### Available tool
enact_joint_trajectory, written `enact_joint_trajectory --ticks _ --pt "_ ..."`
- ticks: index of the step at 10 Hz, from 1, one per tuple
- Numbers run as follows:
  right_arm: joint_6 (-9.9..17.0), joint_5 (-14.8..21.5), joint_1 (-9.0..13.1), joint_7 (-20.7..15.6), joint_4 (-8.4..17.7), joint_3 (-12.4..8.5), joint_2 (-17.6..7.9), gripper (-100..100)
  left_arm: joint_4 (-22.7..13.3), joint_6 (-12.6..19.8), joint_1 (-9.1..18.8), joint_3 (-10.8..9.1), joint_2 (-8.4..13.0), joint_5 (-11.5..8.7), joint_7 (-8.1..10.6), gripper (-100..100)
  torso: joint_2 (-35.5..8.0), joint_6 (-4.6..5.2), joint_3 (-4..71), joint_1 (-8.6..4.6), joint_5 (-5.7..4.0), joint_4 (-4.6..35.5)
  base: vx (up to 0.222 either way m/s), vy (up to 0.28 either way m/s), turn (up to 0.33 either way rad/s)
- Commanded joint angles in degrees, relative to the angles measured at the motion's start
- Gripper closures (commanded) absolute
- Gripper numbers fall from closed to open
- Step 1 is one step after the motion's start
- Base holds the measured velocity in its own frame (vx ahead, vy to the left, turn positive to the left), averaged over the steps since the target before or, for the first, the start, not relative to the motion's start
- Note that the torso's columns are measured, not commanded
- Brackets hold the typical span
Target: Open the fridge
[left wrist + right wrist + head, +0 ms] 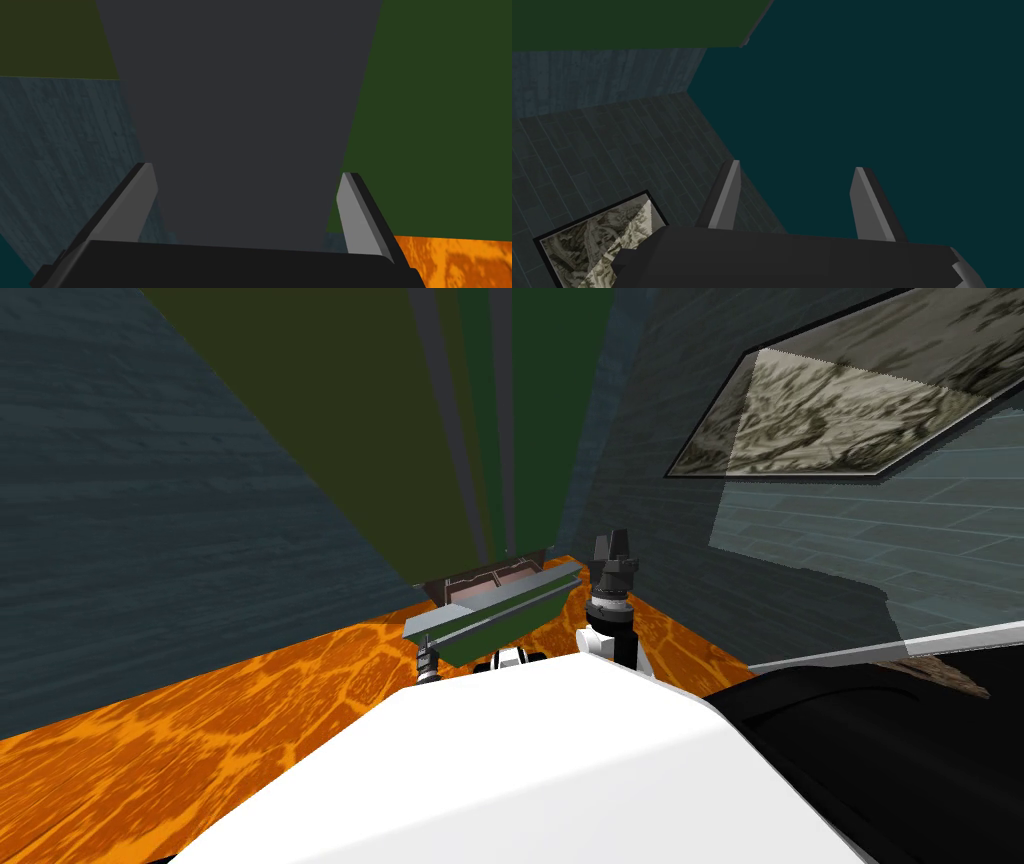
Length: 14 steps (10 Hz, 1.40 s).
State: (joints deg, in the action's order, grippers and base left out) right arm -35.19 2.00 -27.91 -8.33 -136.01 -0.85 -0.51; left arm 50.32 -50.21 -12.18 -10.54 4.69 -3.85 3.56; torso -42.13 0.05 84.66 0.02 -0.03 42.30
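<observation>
Fridge [380,438]: tall green cabinet, long axis upright, standing on the orange floor [200,728] straight ahead, between blue-grey walls. Lower drawer [500,616]: at the cabinet's foot, apparently drawn out toward me with pale compartments showing behind its front, though the wide lens makes this hard to confirm. Dark grey bar [245,125]: probably a handle. It runs lengthwise away from the left gripper [247,171], in line with the way the fingers point, and spans the gap between them. Left gripper, head view [428,660]: low, at the drawer front's left end, and the nearer arm to the work. Its fingers are spread wide on either side of the bar and seemingly not yet pressed on it. Right gripper [612,543]: raised beside the cabinet's right face, fingers apart, nothing held. The head view supplies the cabinet and the drawer's position. The left wrist view supplies the bar's fit between the fingers. Judgement: a pull depends on closing across the bar's width.
</observation>
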Motion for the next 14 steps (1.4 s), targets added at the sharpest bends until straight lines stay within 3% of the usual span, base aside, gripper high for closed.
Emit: enact_joint_trajectory --ticks 1,6,9,11,12,13,14 --pt "0.0 0.0 0.0 0.0 0.0 0.0 0.0 0 2.6 4.8 1.8 -0.48 1.9 -0.4 1.02 -100 -0.1 -0.02 0.0 -0.05 -0.02 0.0 -0.062 -0.051 0.005" --pt "0.0 0.0 0.0 0.0 0.0 0.0 0.0 0 7.5 13.4 4.9 -1.36 5.3 -1.1 2.81 -100 -0.6 -0.17 -0.3 -0.41 -0.48 0.4 -0.086 -0.058 0.005" --pt "0.0 0.0 0.0 0.0 0.0 0.0 0.0 0 7.5 13.4 4.9 -1.36 5.3 -1.1 2.81 -100 -0.6 -0.12 -0.2 -0.53 -0.59 0.5 -0.017 -0.017 0.003" --pt "0.0 0.0 0.0 0.0 0.0 0.0 0.0 0 8.5 15.1 5.5 -1.54 6.0 -1.2 3.17 -100 -0.8 -0.10 -0.3 -0.75 -0.73 0.7 -0.022 -0.022 0.001" --pt "0.0 0.0 0.0 0.0 0.0 0.0 0.0 0 8.3 16.1 4.5 -1.19 5.5 -1.2 3.15 -100 -0.9 -0.13 -0.4 -0.72 -0.73 0.7 0.000 0.000 0.000" --pt "0.0 0.0 0.0 0.0 0.0 0.0 0.0 0 7.9 16.2 4.5 -1.17 5.6 -1.2 3.23 0 -0.8 -0.12 -0.4 -0.61 -0.55 0.5 0.000 0.000 0.000" --pt "0.0 0.0 0.0 0.0 0.0 0.0 0.0 0 7.6 16.5 4.2 -1.09 5.4 -1.2 3.23 0 -0.7 -0.08 -0.3 -0.47 -0.42 0.4 0.000 0.000 0.000"
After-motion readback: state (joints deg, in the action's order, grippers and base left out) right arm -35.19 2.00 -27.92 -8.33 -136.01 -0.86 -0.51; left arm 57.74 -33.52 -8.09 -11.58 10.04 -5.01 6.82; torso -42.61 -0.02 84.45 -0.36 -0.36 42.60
